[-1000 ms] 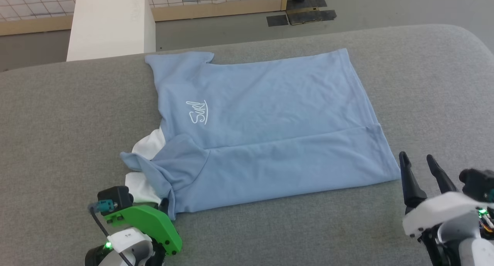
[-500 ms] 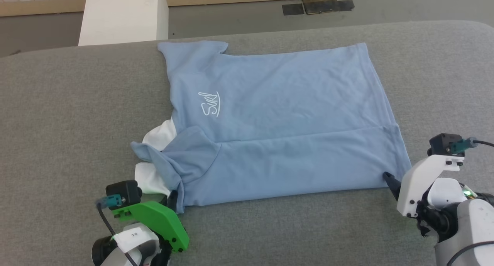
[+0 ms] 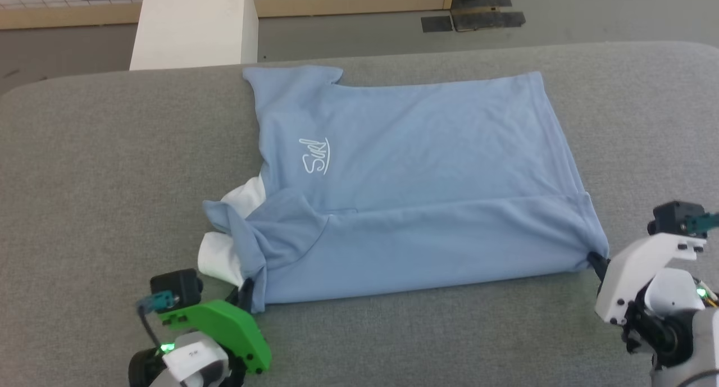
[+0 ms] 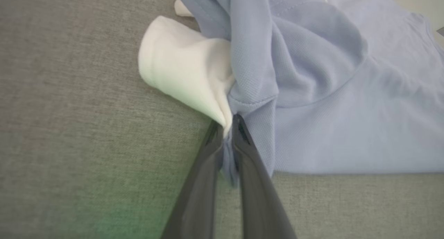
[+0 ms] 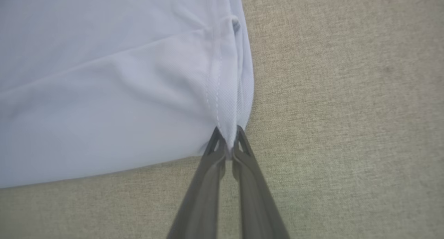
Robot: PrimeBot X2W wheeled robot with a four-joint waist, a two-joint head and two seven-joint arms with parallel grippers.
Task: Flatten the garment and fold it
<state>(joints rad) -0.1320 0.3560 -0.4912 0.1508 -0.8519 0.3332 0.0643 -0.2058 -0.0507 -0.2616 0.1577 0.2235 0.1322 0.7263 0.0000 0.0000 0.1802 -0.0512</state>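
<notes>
Nearest, at the front edge of the garment, the left gripper is seen clenched on the near collar-end corner, where blue cloth and the white collar are bunched between its fingers. The right gripper is clamped on the near hem corner, with the stitched edge pinched at its tips. The garment, a light blue polo shirt, is laid across the middle of the grey table, collar to the robot's left and hem to its right. One fold is judged to be done: the near side is turned over the body as a long band, with its sleeve lying on top. Further back, the chest with the white logo is spread fairly flat, and the far sleeve is not yet folded in. That far fold and the crosswise folds are judged to be left. Beyond the table, a white block is stood on the grey floor; whether it is a container cannot be told, and nothing is seen held inside it.
</notes>
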